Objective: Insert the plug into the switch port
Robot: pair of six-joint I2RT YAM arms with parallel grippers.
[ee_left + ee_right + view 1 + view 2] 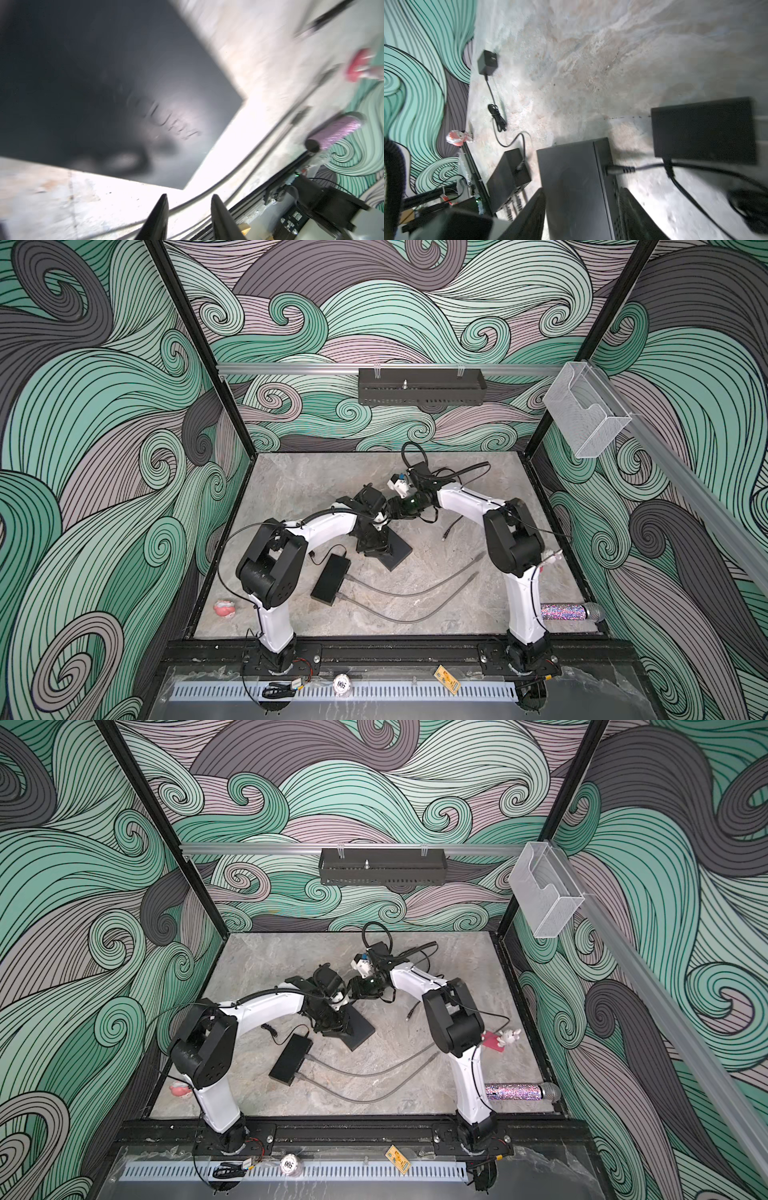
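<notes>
plug (612, 170) looks already home in the side port of the switch (571, 166). its ribbed collar is hard against the wall, and its cord runs off to the adapter (704, 128), which lies near on the table (591, 62). how deep it sits cannot be told.

right gripper (582, 188) is at one end of the switch. whether its fingers (533, 212) clamp it, only bracket it, or are clear of it, i cannot tell. left gripper (189, 195) hangs just beside a corner of the switch, fingers (158, 218) spread with nothing between them. in both top views the two wrists meet over the switch, mid-table.

by my reading the insertion is done, or all but done. what is left is a last seating push if needed, then backing both arms off.
</notes>
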